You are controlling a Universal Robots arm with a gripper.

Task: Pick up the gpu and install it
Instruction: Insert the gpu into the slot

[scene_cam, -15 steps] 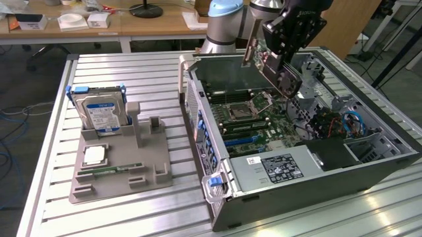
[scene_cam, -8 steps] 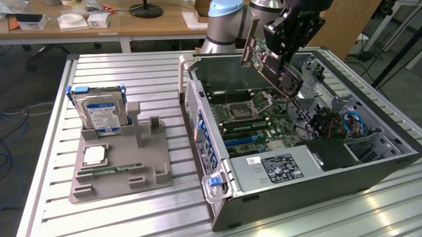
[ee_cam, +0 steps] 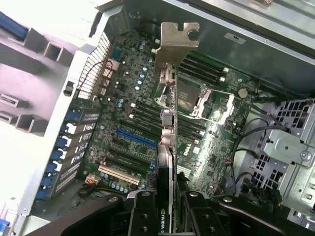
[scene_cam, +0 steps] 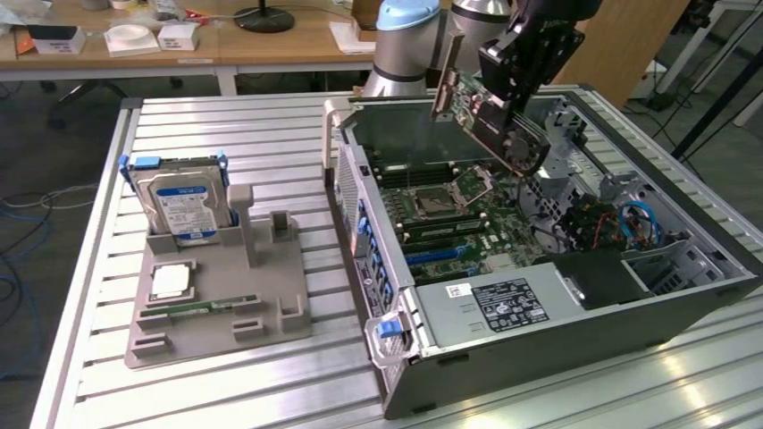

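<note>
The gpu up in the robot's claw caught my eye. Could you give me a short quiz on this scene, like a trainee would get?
1. True or false: the gpu is seated in a slot on the motherboard.
2. What stands upright in the grey holder at the exterior view's left? A) a hard drive B) a fan C) a keyboard
3. Fill in: the gripper is shut on the ____.

Key: 1 false, it hangs tilted above the open computer case; 2 A; 3 gpu.
</note>
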